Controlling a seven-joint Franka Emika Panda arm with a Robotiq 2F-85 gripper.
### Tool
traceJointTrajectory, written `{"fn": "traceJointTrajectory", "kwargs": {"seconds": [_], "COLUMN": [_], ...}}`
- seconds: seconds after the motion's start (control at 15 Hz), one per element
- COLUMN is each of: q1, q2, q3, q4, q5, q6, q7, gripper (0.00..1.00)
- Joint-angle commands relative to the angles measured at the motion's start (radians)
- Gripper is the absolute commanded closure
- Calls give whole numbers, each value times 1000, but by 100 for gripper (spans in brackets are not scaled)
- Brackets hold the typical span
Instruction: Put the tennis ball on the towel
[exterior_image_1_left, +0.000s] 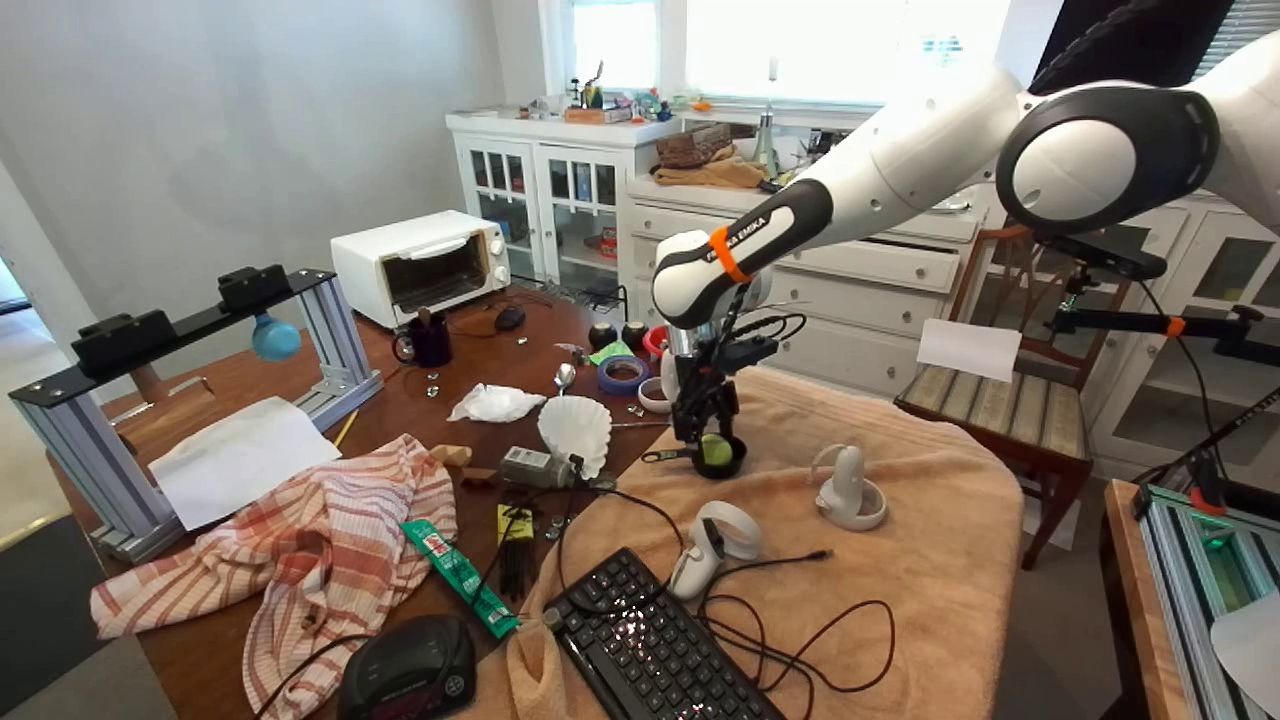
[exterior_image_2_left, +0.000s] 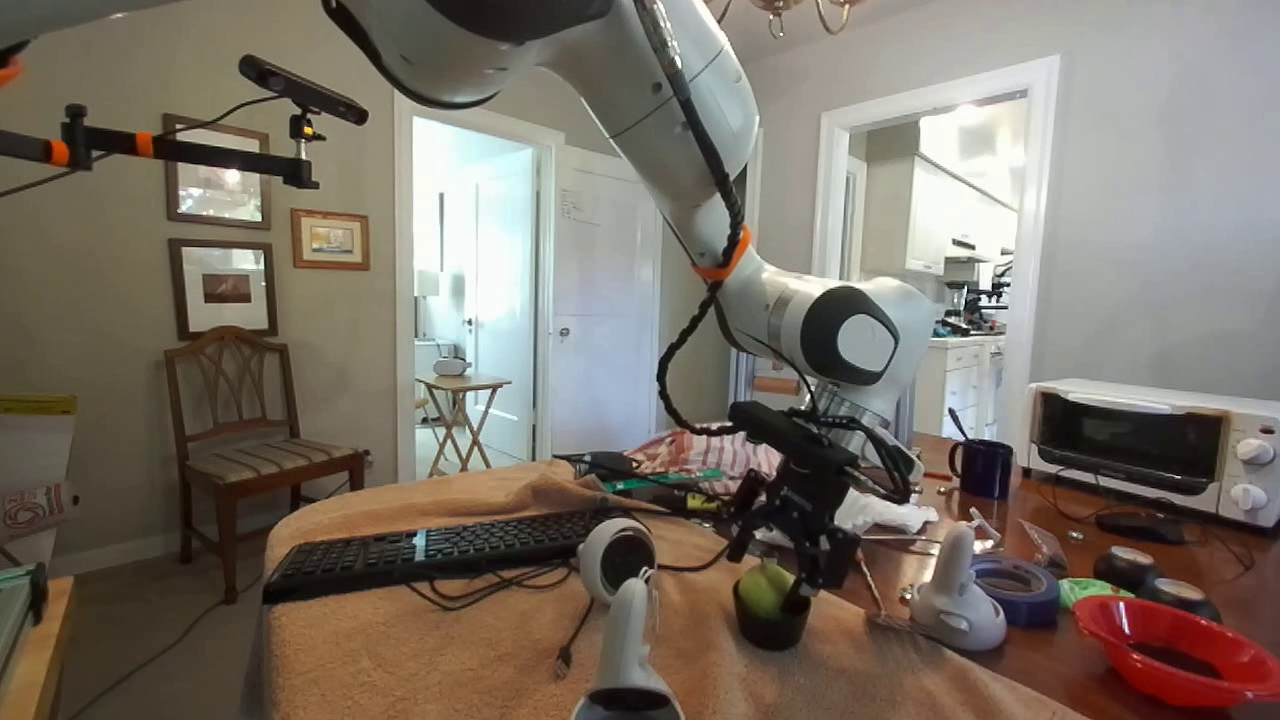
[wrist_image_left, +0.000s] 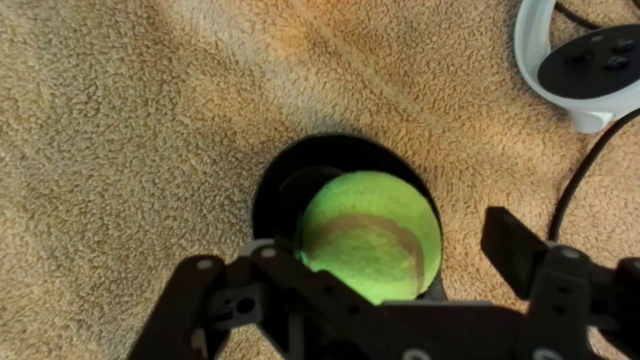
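Gripper noted wide over the ball, itself seated in the cup directly below, one finger outside the rim and one apparently within; I should re-centre it until both fit inside, then close gently and lift straight up.

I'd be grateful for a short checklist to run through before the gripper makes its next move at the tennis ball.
1. Is the gripper open? OK: its fingers stand apart.
2. Is the tennis ball beneath it? OK: it sits in the black cup.
3. Are both fingers inside the cup? Not OK: one appears inside, the other outside, so closing might pinch the wall.
4. Is a finger touching the ball? Cannot tell.
5. Is the tan towel nearby? OK: it lies under and around the cup.
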Motion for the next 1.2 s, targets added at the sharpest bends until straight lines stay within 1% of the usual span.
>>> {"fn": "traceJointTrajectory", "kwargs": {"seconds": [0.0,0.13,0.2,0.27,0.33,0.53,0.67,0.93,1.13], "q1": [-12,-12,-11,-12,-10,-2,13,47,57], "q2": [3,2,3,5,6,-5,-26,-57,-91], "q3": [15,17,18,19,20,20,19,5,7], "q4": [-4,-3,4,7,11,-2,-35,-87,-143], "q5": [19,21,22,23,23,19,12,7,3], "q6": [16,20,16,15,13,23,55,120,185], "q7": [-1,-4,-4,-4,-3,2,11,78,78], "gripper": [41,54,56,61,62,62,62,62,62]}}
